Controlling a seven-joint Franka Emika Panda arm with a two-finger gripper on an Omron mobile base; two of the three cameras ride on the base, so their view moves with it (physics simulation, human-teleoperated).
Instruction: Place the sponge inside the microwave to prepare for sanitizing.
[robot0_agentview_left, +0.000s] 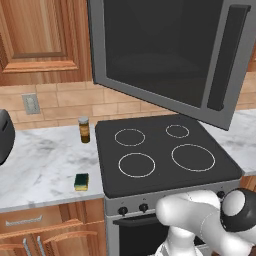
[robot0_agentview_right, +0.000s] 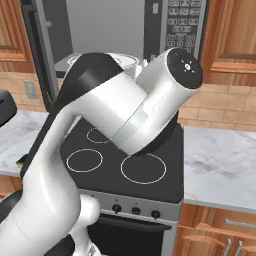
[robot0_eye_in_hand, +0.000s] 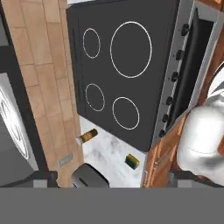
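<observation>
The sponge (robot0_agentview_left: 81, 181), a small yellow block with a dark green top, lies on the marble counter left of the stove, near the front edge. From the hand view the sponge (robot0_eye_in_hand: 132, 161) looks small and far below. My gripper (robot0_eye_in_hand: 117, 180) hangs high over the stove and counter, open, with its fingertips (robot0_eye_in_hand: 45, 177) wide apart and nothing between them. The microwave (robot0_agentview_right: 107, 30) hangs above the stove with its door (robot0_agentview_left: 170, 50) swung wide open to the left. Its grey interior and white round plate (robot0_agentview_right: 120, 59) show behind my arm.
A brown spice jar (robot0_agentview_left: 84, 129) stands at the back of the counter by the black stovetop (robot0_agentview_left: 165, 150). A dark rounded appliance (robot0_agentview_left: 5, 135) sits at the counter's far left. The open door overhangs the stove's back. My arm (robot0_agentview_right: 130, 110) blocks much of the right base view.
</observation>
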